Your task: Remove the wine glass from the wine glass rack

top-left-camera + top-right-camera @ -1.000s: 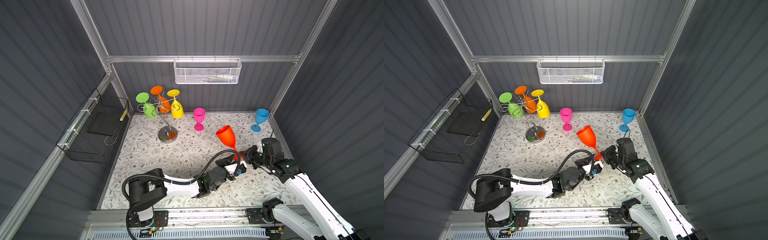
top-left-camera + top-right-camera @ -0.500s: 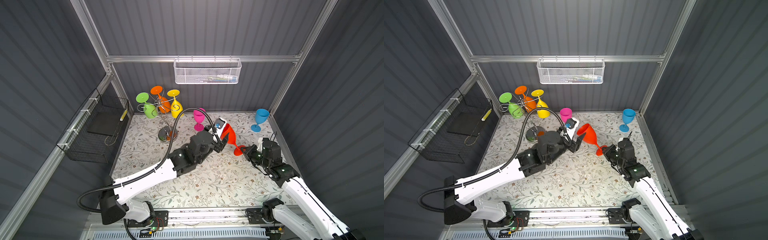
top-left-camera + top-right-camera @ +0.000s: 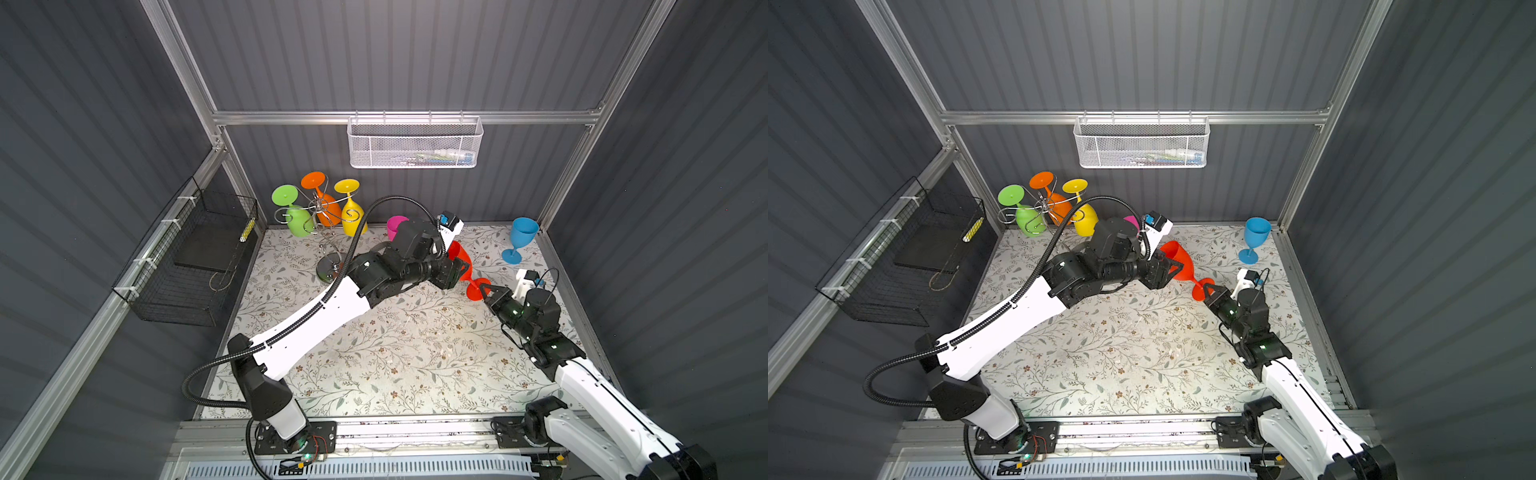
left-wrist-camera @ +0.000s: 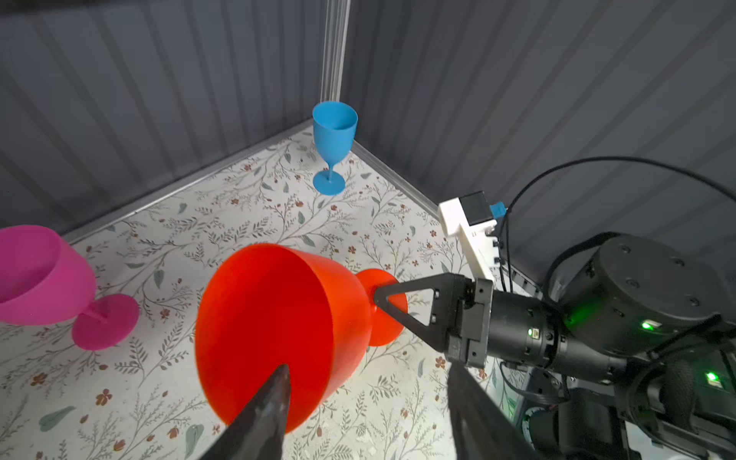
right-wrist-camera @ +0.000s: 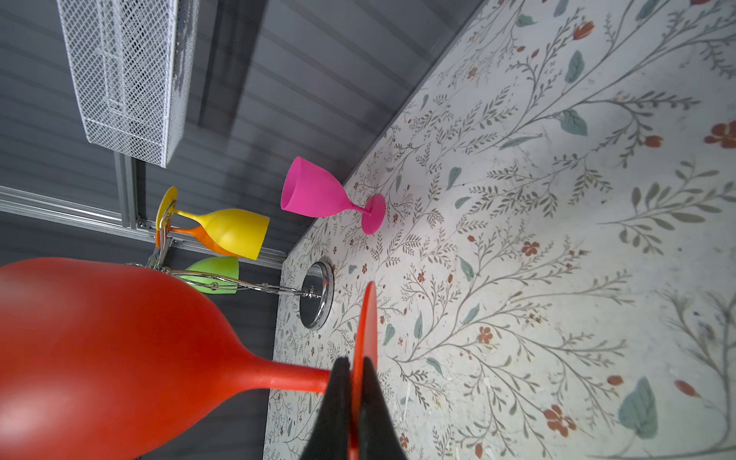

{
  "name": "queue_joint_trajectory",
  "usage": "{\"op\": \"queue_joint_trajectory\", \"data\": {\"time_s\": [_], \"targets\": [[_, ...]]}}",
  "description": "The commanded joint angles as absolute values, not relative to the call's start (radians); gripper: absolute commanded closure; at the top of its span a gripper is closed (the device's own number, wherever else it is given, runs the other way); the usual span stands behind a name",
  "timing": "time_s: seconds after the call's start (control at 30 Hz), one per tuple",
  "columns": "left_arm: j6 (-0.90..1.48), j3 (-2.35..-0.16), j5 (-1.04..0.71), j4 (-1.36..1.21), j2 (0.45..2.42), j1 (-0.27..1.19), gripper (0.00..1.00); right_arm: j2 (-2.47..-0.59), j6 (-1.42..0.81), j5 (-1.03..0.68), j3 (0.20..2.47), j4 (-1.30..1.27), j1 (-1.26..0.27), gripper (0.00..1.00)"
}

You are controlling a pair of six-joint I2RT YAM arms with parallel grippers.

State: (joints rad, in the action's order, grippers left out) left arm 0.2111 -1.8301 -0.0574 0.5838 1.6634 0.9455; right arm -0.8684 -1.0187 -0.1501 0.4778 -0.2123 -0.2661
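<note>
Red glass (image 3: pixel 1177 259) is off the rack (image 3: pixel 322 204), held tilted, right gripper (image 3: pixel 484 291) clamped on its foot, left gripper (image 3: pixel 1170 269) with jaws apart near its bowl's rim; three glasses (image 3: pixel 353 216) hang there.

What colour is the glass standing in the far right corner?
The glass is blue; left wrist view shows it best.

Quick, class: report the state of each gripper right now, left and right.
Left gripper: open, jaws near the bowl's rim of the red wine glass, holding nothing.
Right gripper: shut on the red wine glass's foot.
</note>
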Motion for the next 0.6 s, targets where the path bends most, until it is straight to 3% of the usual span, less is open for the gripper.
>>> {"op": "queue_joint_trajectory", "data": {"time_s": [0.0, 0.23, 0.57], "targets": [[0.241, -1.894, -0.118, 0.675, 1.692, 0.933, 0.4, -0.88, -0.999, -0.133, 0.463, -0.323, -0.261, 1.0], [0.227, -1.977, -0.141, 0.733, 1.751, 0.922, 0.5, -0.906, -0.999, -0.129, 0.451, -0.377, -0.261, 1.0], [0.25, -2.054, -0.211, 0.783, 1.809, 0.894, 0.74, -0.938, -0.989, -0.129, 0.425, -0.474, -0.261, 1.0]]}}
